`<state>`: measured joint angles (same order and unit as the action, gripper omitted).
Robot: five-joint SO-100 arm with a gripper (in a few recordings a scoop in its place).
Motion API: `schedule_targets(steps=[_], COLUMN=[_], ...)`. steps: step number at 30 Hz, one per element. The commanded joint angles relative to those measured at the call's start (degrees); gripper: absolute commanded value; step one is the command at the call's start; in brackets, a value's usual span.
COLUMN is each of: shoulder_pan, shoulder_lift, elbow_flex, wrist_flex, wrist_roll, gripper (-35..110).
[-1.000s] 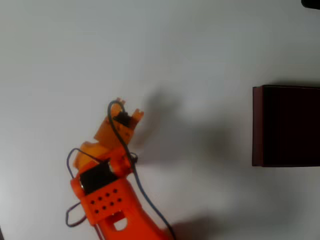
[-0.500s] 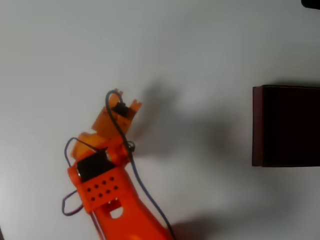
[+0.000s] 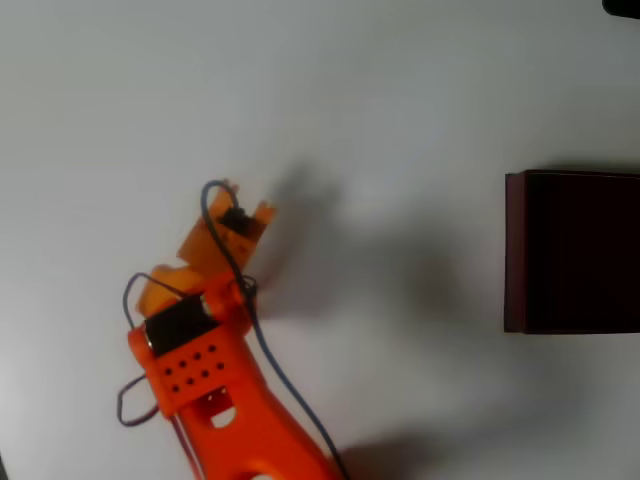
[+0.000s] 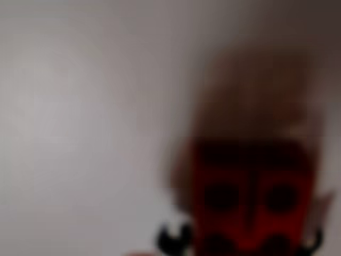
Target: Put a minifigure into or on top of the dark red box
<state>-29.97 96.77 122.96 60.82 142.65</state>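
In the overhead view, the orange arm (image 3: 215,400) is seen entering from the bottom edge, left of centre, and reaching up across the white table (image 3: 330,90). Its gripper (image 3: 238,198) is held in the left half of the picture, pointing up and slightly right. A black servo block and a dark cable looped over the wrist are seen on the arm. A soft shadow is cast on the table to the right of the gripper. The fingertips are small and partly hidden by the wrist parts from above, so it cannot be told from this view whether they are spread or pressed together, and nothing between them can be made out. The dark red box (image 3: 514,250) is placed at the right edge, cut off by the frame, with thin maroon walls and a nearly black inside. The box is well apart from the gripper, with bare table between them.

In the wrist view, everything is heavily blurred. The minifigure (image 4: 250,197) is seen as a bright red shape with dark patches at lower right, very near the lens. A brownish blur lies above it against the pale table. Whether the figure is pinched by the fingers cannot be told.
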Motion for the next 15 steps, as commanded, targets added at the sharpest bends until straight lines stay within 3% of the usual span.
schedule_targets(steps=[1,15], shoulder_pan=[-0.35,-0.18], shoulder_lift=[-0.18,-1.49], elbow_flex=[-1.23,-0.97], wrist_flex=[-1.14,-1.85], wrist_roll=[0.79,0.62], gripper=[23,23])
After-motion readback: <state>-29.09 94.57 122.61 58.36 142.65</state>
